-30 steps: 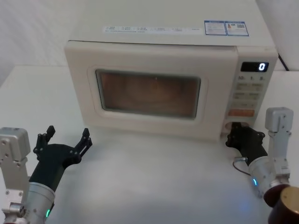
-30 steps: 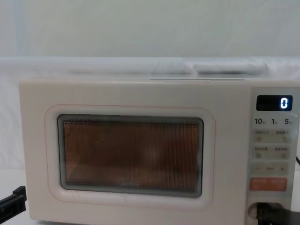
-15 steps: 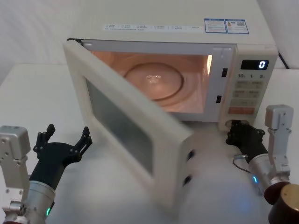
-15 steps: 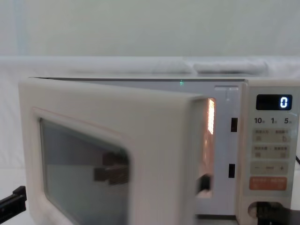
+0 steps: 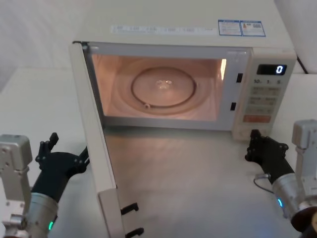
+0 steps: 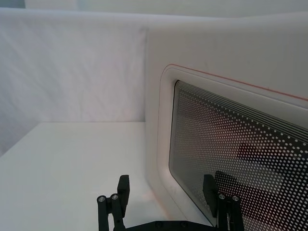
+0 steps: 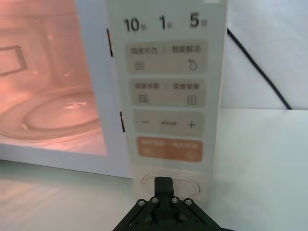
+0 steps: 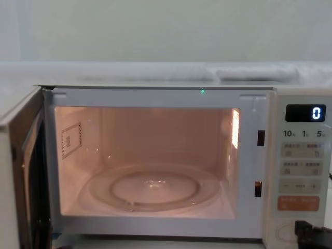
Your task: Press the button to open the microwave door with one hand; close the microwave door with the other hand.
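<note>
The cream microwave door (image 5: 94,134) stands wide open, swung out to the left, and shows edge-on in the head view. Its outer face and dotted window (image 6: 231,144) are right beside my left gripper (image 6: 166,197). That gripper (image 5: 69,146) is open and low on the table, just left of the door, holding nothing. The wide cream button (image 7: 185,182) sits at the bottom of the control panel (image 5: 262,94). My right gripper (image 7: 162,185) is shut, its tip pointing at the button (image 5: 242,133) from just in front. It also shows at the chest view's lower right (image 8: 311,233).
The lit cavity holds a glass turntable (image 5: 163,87). An orange key (image 7: 168,149) lies just above the button. A black cable (image 7: 260,72) runs behind the microwave on the right. White table (image 5: 198,178) stretches in front of the cavity.
The door went from closed to half open to fully open on the left. My right gripper drew back a little from the button. The left gripper has stayed in place.
</note>
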